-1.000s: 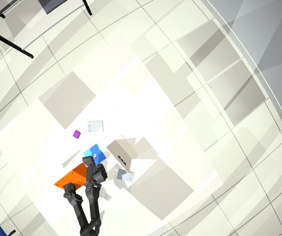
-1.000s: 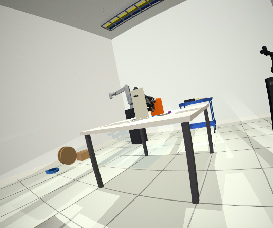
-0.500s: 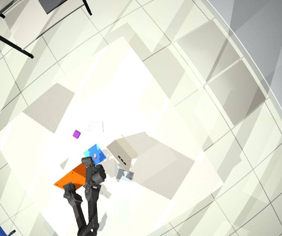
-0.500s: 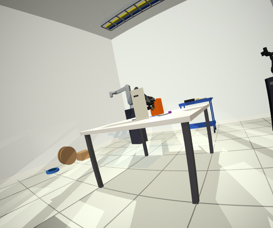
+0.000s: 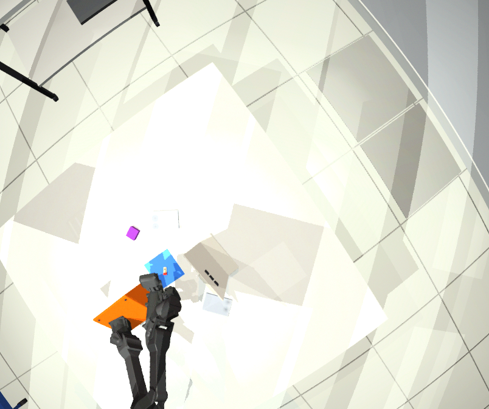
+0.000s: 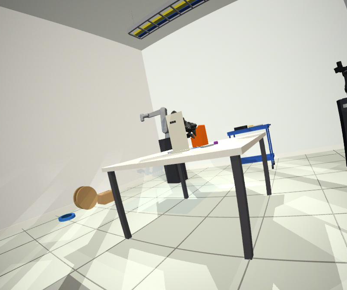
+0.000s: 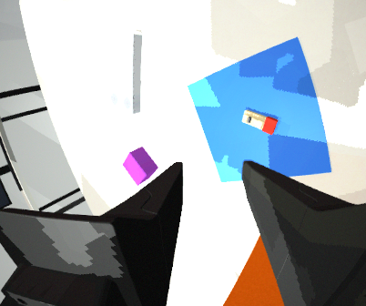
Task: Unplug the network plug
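Observation:
The plug (image 5: 165,273) (image 7: 259,122), cream with a red end, lies on the blue marked square (image 5: 174,267) (image 7: 298,155), well inside its edges. My gripper (image 6: 193,136) (image 7: 212,169) stands above the table with its fingertips apart and nothing between them. In the wrist view the plug lies beyond the fingertips, to the right of the gap, and apart from both fingers. The upright beige panel (image 5: 207,262) (image 6: 178,138) stands beside the square, with dark socket openings (image 5: 211,277) (image 6: 172,121) showing in its top part. No plug shows in them.
An orange block (image 5: 126,310) (image 6: 200,135) (image 7: 257,278) stands close beside the arm. A purple cube (image 5: 132,233) (image 6: 215,142) (image 7: 139,166) lies beyond the square. One pale flat box (image 5: 165,218) lies near the cube, another pale box (image 5: 215,304) near the panel.

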